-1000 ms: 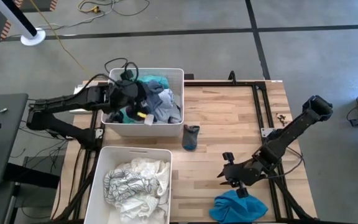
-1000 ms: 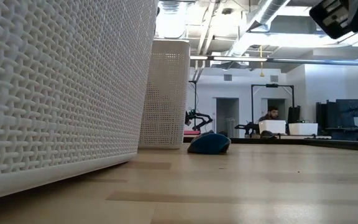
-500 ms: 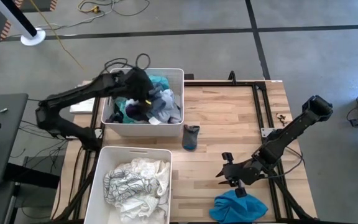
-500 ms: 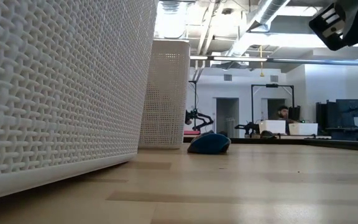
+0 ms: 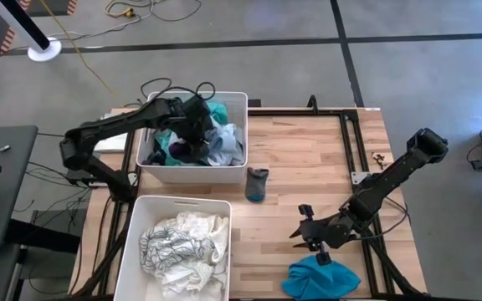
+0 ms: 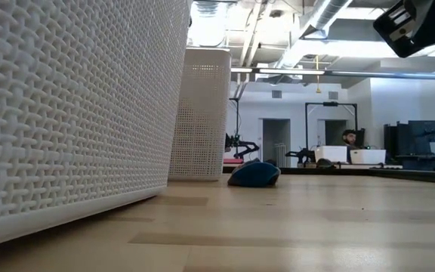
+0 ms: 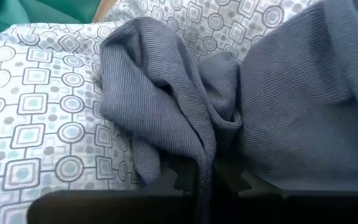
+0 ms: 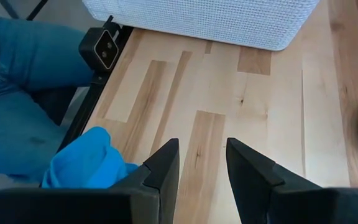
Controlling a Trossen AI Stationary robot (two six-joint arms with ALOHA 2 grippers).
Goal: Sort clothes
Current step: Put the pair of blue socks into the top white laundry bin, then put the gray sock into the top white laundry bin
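High view: two white bins sit on the counter [image 5: 308, 159]. The far bin [image 5: 239, 104] holds mixed dark, teal and grey clothes [image 5: 216, 138]; the near bin [image 5: 222, 207], just beside it, holds a white/pale heap [image 5: 182, 242]. Left claw [image 5: 192, 144] is down inside the far bin, in the pile. One dark sock [image 5: 257, 184] lies just beside the far bin, on the side toward the right arm. One bright blue garment [image 5: 320, 276] sits at the counter edge, well apart from the far bin, w/ the right claw [image 5: 312, 241] hanging near it.

Low view: both bin walls fill one side; the sock shows as a dark lump on the wood past the far bin. Person at a desk way back in the room.

Left wrist view: claw pressed together, pinching a fold of grey ribbed cloth [image 7: 166, 118], which lies on a white patterned fabric [image 7: 36, 124]; a bit of teal at one corner.

Right wrist view: fingers [image 8: 166, 165] spread apart, nothing between them, bare wood ahead, blue garment beside one finger.

Step, as I read it: lower the grey piece into the far bin and let it go. Do it well = open the fingers so the cloth stays in the bin, then rise clear, empty.

Count: 2 bins, 1 loose sock, 1 blue garment out on the counter, 2 arms.
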